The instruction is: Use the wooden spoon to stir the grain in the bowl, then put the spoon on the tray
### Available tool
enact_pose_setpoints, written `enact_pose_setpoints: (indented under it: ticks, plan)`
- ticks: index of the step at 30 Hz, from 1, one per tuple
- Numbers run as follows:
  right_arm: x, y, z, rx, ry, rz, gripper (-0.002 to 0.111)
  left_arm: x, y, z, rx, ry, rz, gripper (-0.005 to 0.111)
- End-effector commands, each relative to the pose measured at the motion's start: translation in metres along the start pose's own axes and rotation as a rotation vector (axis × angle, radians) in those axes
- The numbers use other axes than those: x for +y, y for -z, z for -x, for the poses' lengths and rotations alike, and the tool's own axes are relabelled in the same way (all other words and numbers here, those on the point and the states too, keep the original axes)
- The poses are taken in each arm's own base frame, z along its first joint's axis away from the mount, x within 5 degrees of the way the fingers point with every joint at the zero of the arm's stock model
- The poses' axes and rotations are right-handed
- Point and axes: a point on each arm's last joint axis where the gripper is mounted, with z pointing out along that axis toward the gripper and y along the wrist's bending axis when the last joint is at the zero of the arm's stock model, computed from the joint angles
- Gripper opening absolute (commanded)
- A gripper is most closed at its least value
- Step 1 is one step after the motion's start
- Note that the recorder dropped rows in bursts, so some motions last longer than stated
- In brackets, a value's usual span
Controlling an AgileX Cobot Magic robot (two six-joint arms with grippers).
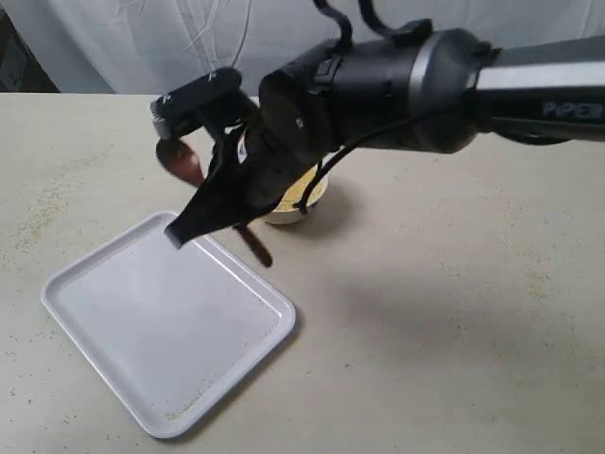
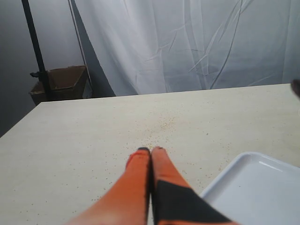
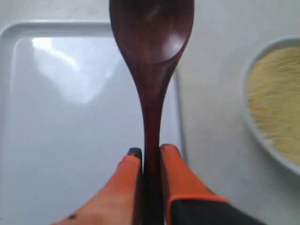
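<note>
My right gripper [image 1: 189, 225] [image 3: 151, 151] is shut on the handle of the dark wooden spoon [image 1: 180, 159] [image 3: 151, 42]. It holds the spoon in the air over the far edge of the white tray [image 1: 142, 331] [image 3: 70, 117]. The spoon's oval head points up and away, and the handle end [image 1: 260, 253] sticks out below the fingers. Behind the arm stands the white bowl [image 1: 301, 214] [image 3: 248, 117], largely hidden, with the yellow grain [image 1: 298, 191] [image 3: 276, 103] in it. My left gripper [image 2: 151, 151] is shut on nothing above the table, beside a tray corner [image 2: 253, 187]; the exterior view does not show it.
Loose grains [image 2: 164, 124] are scattered over the beige table [image 1: 454, 322]. A white curtain [image 2: 187, 42] hangs behind it. A cardboard box [image 2: 61, 82] and a black pole [image 2: 35, 47] stand off the table's far corner.
</note>
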Motion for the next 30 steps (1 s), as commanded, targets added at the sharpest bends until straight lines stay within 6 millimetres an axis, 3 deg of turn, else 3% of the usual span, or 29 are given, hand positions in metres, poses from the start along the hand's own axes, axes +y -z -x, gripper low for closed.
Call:
enact_pose_setpoints:
  ticks: [1, 4, 9, 11, 16, 17, 18, 20, 23, 24, 25, 27, 30]
  plan:
    - [0.024, -0.039, -0.015, 0.071, 0.018, 0.115, -0.001, 0.0, 0.0, -0.001, -0.006, -0.002, -0.003, 0.0]
    - [0.034, -0.064, -0.029, 0.128, 0.034, 0.125, -0.001, 0.0, 0.0, -0.001, -0.006, -0.002, -0.003, 0.0]
    - [0.044, -0.08, -0.038, 0.154, 0.052, 0.127, 0.003, 0.0, 0.0, -0.001, -0.006, -0.002, -0.003, 0.0]
    - [0.047, -0.082, -0.039, 0.158, 0.053, 0.129, 0.015, 0.0, 0.0, -0.001, -0.006, -0.002, -0.003, 0.0]
    - [0.051, -0.077, -0.036, 0.155, 0.047, 0.138, 0.075, 0.0, 0.0, -0.001, -0.007, -0.005, -0.002, 0.0]
    - [0.051, -0.071, -0.032, 0.153, 0.073, 0.141, 0.08, 0.0, 0.0, -0.001, -0.007, -0.005, -0.002, 0.0]
    - [0.049, -0.061, -0.024, 0.141, 0.097, 0.14, 0.079, 0.0, 0.0, -0.001, -0.007, -0.005, -0.002, 0.0]
    - [0.048, -0.032, -0.007, 0.108, 0.129, 0.137, 0.066, 0.0, 0.0, -0.001, -0.007, -0.005, -0.002, 0.0]
    - [0.045, 0.038, 0.021, -0.011, 0.162, 0.107, 0.024, 0.0, 0.0, -0.001, -0.007, -0.005, -0.002, 0.0]
    - [0.045, 0.064, 0.024, -0.053, 0.145, 0.106, 0.005, 0.0, 0.0, -0.001, -0.007, -0.005, -0.002, 0.0]
    - [0.044, 0.088, 0.024, -0.095, 0.128, 0.105, 0.001, 0.0, 0.0, -0.001, -0.007, -0.005, -0.002, 0.0]
    - [0.044, 0.128, 0.017, -0.195, 0.115, 0.106, 0.004, 0.0, 0.0, -0.001, -0.007, -0.005, -0.002, 0.0]
    - [0.045, 0.172, -0.017, -0.348, 0.113, 0.104, 0.004, 0.0, 0.0, -0.001, -0.007, -0.005, -0.002, 0.0]
